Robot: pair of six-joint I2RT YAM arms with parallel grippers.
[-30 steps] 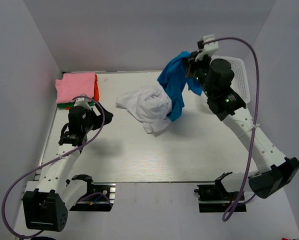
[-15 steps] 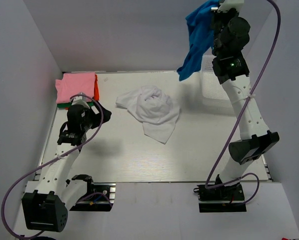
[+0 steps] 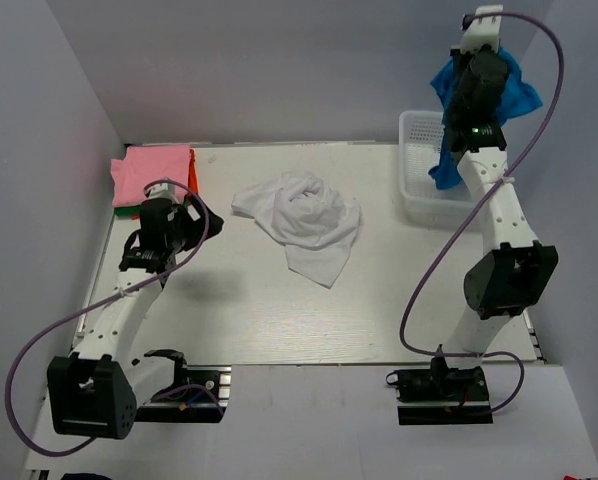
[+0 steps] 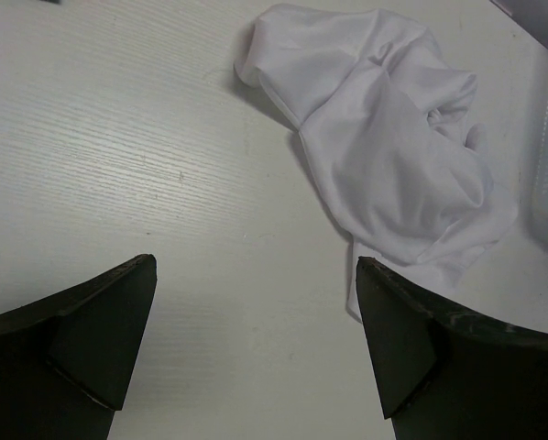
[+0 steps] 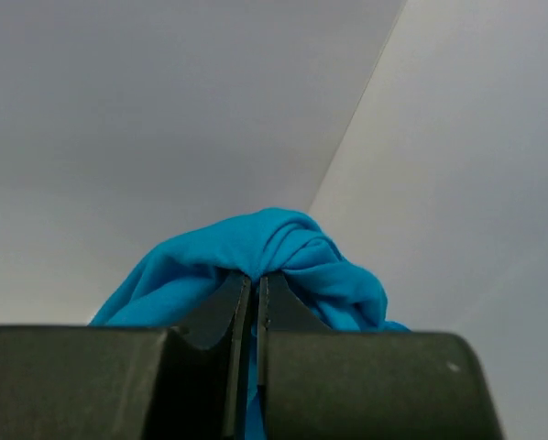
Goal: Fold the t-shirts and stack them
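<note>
A pale, wood-grained table sits centre, boxed by plain grey-white walls at nine, twelve and three o'clock; soft even light, faint shadows on the tabletop

Our left arm and right arm are white with black joints, each trailing a purple cable; we think a green light glows on the right one

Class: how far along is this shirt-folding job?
Done: the pink t-shirt lies folded atop a stack at far left. In hand: the right tool is shut on the blue t-shirt, held high near the basket. Left: the white t-shirt lies crumpled; the left tool is open, empty.
</note>
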